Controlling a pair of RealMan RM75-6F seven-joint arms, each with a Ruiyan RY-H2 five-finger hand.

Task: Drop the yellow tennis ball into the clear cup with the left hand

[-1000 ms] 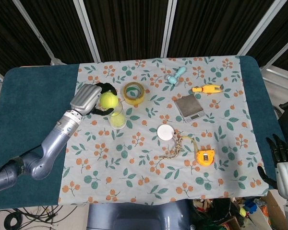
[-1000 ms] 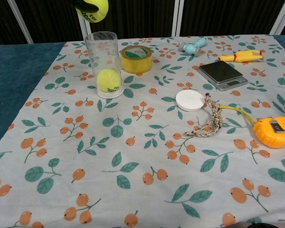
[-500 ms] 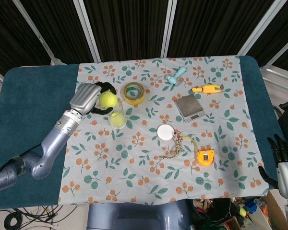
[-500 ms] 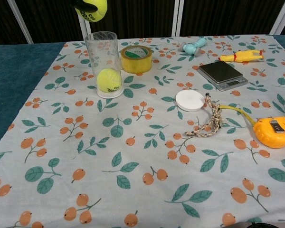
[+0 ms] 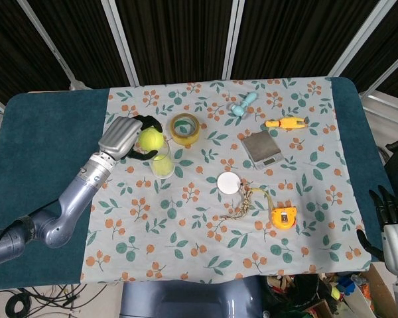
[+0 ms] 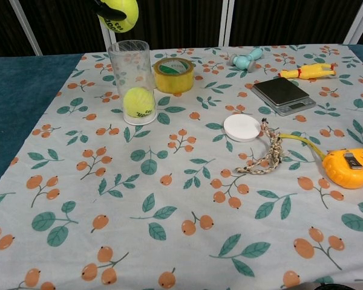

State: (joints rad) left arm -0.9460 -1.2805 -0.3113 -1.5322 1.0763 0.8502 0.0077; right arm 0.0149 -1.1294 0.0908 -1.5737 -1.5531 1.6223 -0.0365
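Overhead, the left hand (image 5: 121, 137) grips the yellow tennis ball (image 6: 120, 12), dark fingers (image 5: 146, 120) wrapped around it, and holds it high above the table. Directly below the hand, a shade toward the robot's right, stands the clear cup (image 6: 132, 81), upright with its mouth open to the ball; a second yellow ball (image 6: 138, 102) already sits at its bottom. From the chest view the held ball hangs slightly to the left of the cup's rim, so the drop seems to call for a small shift rightward and then a release. The left hand is plainly the nearer one: the right hand (image 5: 390, 222) rests far off at the table's right edge, fingers spread, holding nothing. Just beyond the cup on the right sits a roll of yellow tape (image 6: 173, 74), close enough to catch a ball that bounces off the rim. Open tablecloth (image 6: 169, 199) lies on the near side.
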